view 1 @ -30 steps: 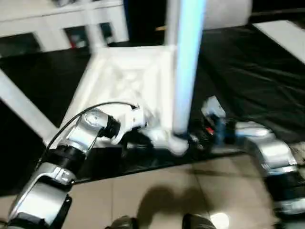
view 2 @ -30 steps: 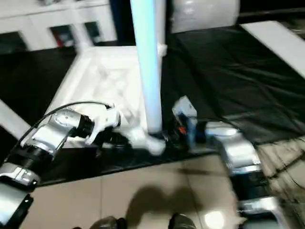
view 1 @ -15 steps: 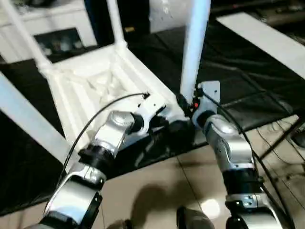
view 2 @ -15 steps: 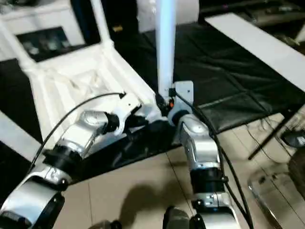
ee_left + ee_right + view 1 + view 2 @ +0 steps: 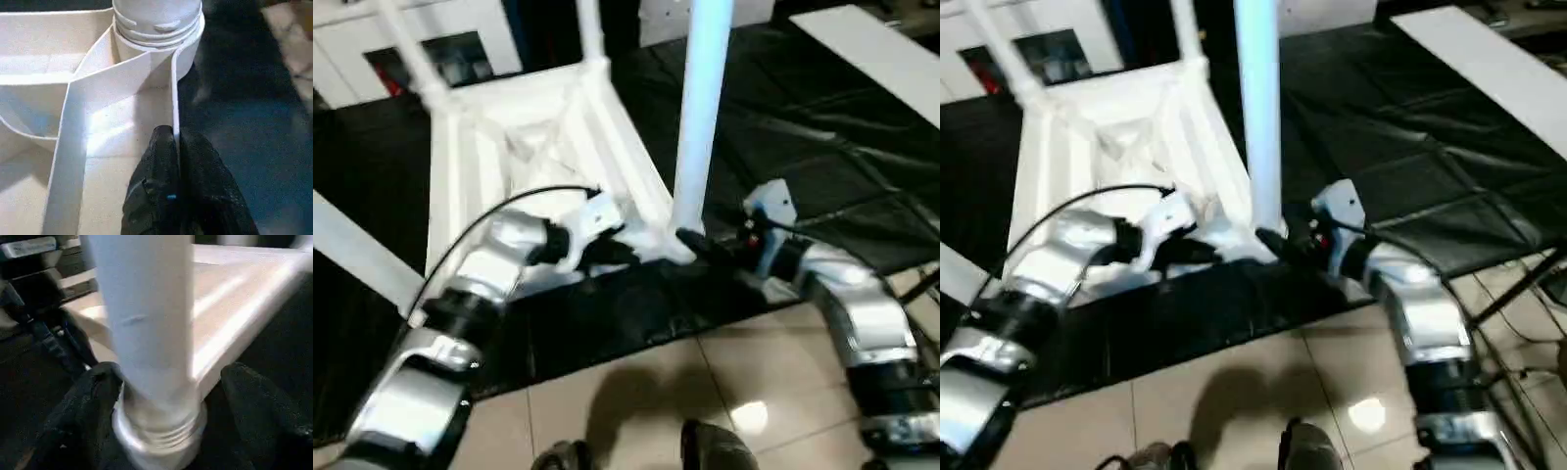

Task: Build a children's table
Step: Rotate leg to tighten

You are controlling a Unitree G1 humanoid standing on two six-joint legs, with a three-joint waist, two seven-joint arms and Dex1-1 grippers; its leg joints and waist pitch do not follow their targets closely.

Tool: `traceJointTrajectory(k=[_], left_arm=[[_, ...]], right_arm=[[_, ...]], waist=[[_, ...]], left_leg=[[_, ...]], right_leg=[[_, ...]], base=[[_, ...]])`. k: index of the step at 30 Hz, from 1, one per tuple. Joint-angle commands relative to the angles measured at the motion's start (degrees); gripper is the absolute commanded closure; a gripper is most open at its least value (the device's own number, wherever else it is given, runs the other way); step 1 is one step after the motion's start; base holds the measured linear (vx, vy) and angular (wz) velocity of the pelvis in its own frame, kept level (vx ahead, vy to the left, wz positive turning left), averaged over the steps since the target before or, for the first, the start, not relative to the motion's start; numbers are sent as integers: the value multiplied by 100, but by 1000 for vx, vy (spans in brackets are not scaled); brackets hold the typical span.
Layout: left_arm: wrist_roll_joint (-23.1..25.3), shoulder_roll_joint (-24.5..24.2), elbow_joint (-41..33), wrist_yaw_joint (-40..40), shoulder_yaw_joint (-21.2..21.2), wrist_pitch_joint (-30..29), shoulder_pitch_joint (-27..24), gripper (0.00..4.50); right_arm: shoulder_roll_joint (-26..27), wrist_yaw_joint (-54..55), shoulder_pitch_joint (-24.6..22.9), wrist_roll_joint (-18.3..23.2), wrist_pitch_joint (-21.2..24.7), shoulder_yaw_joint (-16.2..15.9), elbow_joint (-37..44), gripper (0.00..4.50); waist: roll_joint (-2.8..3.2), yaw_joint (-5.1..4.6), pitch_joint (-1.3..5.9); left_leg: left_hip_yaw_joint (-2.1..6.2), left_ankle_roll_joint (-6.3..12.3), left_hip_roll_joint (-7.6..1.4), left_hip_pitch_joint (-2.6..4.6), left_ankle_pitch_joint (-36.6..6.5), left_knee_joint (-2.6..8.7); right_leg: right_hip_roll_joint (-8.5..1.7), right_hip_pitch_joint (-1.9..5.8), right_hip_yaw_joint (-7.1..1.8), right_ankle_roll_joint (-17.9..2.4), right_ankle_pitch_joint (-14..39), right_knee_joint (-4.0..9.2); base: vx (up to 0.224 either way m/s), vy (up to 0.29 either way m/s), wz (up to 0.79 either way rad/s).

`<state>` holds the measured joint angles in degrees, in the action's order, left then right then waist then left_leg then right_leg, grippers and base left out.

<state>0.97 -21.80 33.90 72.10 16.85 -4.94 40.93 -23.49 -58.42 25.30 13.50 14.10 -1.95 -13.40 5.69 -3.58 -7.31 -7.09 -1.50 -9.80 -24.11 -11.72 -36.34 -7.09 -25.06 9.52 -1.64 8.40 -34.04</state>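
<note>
1. Nearest, lower centre of the head views: left gripper is clenched on the thin side wall of the table top, one black finger on each face of the rim, just short of the corner socket. Grip looks the same as a second ago; the top remains held.

2. Right gripper, lower right of centre in the head views: its two fingers now stand apart on either side of the near leg at its base, the one on the far side clear of the plastic. A second ago they were closer about the leg. Reading: it is letting go, nothing held.

3. The near leg stands upright in the corner socket with its threaded collar still partly showing above the socket rim. Judgement: leg is seated or nearly so; whether fully turned home I cannot tell.

4. Upturned table top lies ribbed side up on the black work surface, centre to upper left of frame.

5. Farther, upper left: two more legs rise from the far corners. The head view has shifted, so their new place is camera motion.

6. Meaning: this corner does not look done yet; more turning of the same leg is next.
</note>
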Motion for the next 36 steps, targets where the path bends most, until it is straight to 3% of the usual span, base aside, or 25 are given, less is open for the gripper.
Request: traceJointTrajectory(k=[1, 3, 5, 6, 7, 9, 11, 13, 14, 22, 24, 26, 27, 31, 32, 33, 35, 36], left_arm=[[-26, -63, -71, 693, 336, 292, -24, 450], [23, -147, 18, 978, 444, 416, 24, 450], [36, -184, 87, 1184, 505, 512, 75, 450], [47, -194, 116, 1228, 520, 541, 99, 450], [72, -202, 152, 1248, 540, 590, 127, 450], [111, -200, 269, 1284, 561, 680, 219, 450], [126, -199, 338, 1313, 568, 725, 269, 450], [134, -207, 403, 1355, 580, 778, 312, 450], [139, -208, 429, 1364, 580, 785, 338, 450], [133, -219, 674, 1372, 525, 831, 451, 450], [114, -207, 689, 1327, 487, 774, 447, 450], [55, -159, 575, 1135, 381, 502, 387, 450], [41, -139, 540, 1067, 349, 410, 377, 450], [71, 78, 184, 134, 69, -374, 313, 450], [69, 124, 129, -12, 24, -489, 305, 450], [55, 296, -68, -480, -129, -882, 283, 450], [59, 455, -261, -875, -242, -1216, 259, 450], [62, 477, -290, -926, -253, -1259, 254, 450]], right_arm=[[-103, -669, 107, 211, -80, -192, -25, 85], [-260, -1290, 214, 323, -65, -400, -126, 85], [-374, -1804, 314, 331, -90, -601, -240, 121], [-402, -1962, 355, 320, -107, -655, -296, 121], [-416, -2097, 400, 316, -86, -707, -347, 128], [-436, -2416, 553, 269, -58, -859, -526, 159], [-441, -2571, 644, 221, -89, -944, -648, 167], [-442, -2698, 730, 218, -94, -1007, -759, 184], [-428, -2755, 787, 215, -83, -1033, -822, 196], [-374, -3117, 942, 437, 238, -1106, -937, 240], [-353, -3083, 899, 502, 357, -1074, -870, 243], [-291, -2849, 692, 682, 689, -995, -534, 243], [-268, -2754, 632, 735, 788, -966, -432, 243], [297, -931, 286, 311, 1134, -720, 24, 243], [390, -675, 249, 252, 1197, -681, 73, 243], [842, 217, 204, 150, 1388, -451, 144, 243], [1218, 993, 186, -16, 1517, -289, 186, 243], [1260, 1095, 185, -55, 1529, -278, 191, 243]], waist=[[-136, 55, 545], [-186, 174, 477], [-171, 255, 451], [-215, 266, 424], [-191, 309, 409], [-242, 330, 384], [-228, 356, 399], [-257, 363, 403], [-306, 365, 391], [-342, 412, 429], [-350, 416, 413], [-369, 438, 394], [-337, 455, 401], [-361, 443, 374], [-345, 426, 350], [-336, 398, 340], [-348, 304, 308], [-342, 197, 291]], left_leg=[[-1, 1711, -243, 67, 175, 308], [-12, 1351, -291, 111, -377, 372], [-31, 1071, -298, 158, -784, 408], [-50, 971, -306, 172, -931, 431], [-83, 777, -318, 232, -1189, 457], [-104, 572, -325, 224, -1386, 508], [-112, 500, -344, 247, -1394, 525], [-131, 501, -340, 240, -1294, 535], [-151, 537, -328, 228, -1264, 541], [-212, 798, -321, 238, -783, 525], [-213, 799, -316, 222, -832, 531], [-221, 723, -319, 239, -930, 547], [-220, 700, -316, 245, -949, 541], [-209, 455, -313, 224, -989, 588], [-197, 361, -275, 236, -1147, 595], [-180, 276, -279, 213, -1166, 611], [-156, 104, -261, 194, -1409, 637], [-130, 43, -236, 190, -1604, 637]], right_leg=[[-219, 548, -350, -1408, 200, 236], [-218, 507, -376, -1294, 1064, 319], [-219, 472, -399, -1209, 1592, 377], [-216, 452, -420, -1190, 1732, 405], [-216, 423, -448, -1161, 2007, 431], [-208, 429, -483, -1139, 2187, 424], [-214, 417, -514, -1178, 2084, 421], [-206, 415, -553, -1279, 1830, 397], [-203, 417, -589, -1308, 1818, 387], [-184, 388, -691, -1578, 1191, 317], [-187, 399, -695, -1572, 1296, 328], [-192, 395, -709, -1490, 1580, 369], [-202, 390, -708, -1481, 1646, 372], [-194, 379, -714, -1300, 1957, 405], [-193, 360, -696, -1192, 2320, 447], [-197, 383, -692, -1150, 2408, 439], [-184, 378, -664, -996, 2767, 478], [-185, 372, -642, -860, 2994, 527]], base=[[0, 0, 0], [0, 0, 0], [-26, -5, 0], [0, 0, 0], [0, 0, 0], [0, 0, 0], [0, 0, 0], [0, 0, 0], [0, 0, 0], [0, 0, 0], [0, 0, 0], [0, 0, 0], [0, 0, 0], [0, 0, 0], [0, 0, 0], [0, 0, 0], [0, 0, 0], [0, 0, 0]])
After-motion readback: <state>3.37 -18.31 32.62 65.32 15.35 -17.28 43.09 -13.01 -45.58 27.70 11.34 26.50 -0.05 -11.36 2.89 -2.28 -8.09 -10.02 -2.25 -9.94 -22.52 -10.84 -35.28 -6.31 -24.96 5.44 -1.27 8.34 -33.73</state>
